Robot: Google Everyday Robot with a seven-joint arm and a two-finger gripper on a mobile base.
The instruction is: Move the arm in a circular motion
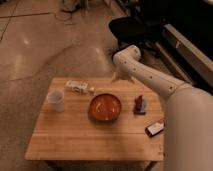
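My large white arm [150, 80] reaches from the lower right, where its thick segment [187, 130] fills the view, up to a rounded joint [126, 56] above the far edge of the wooden table [75, 137]. The gripper [120, 77] hangs below that joint, just over the table's far edge and behind the orange bowl [105, 107]. It holds nothing that I can see.
On the table stand a white cup [56, 100] at the left, a white bottle lying at the back, a small red and blue item [139, 104] at the right and a dark phone-like object [155, 128]. A black office chair [132, 27] stands behind.
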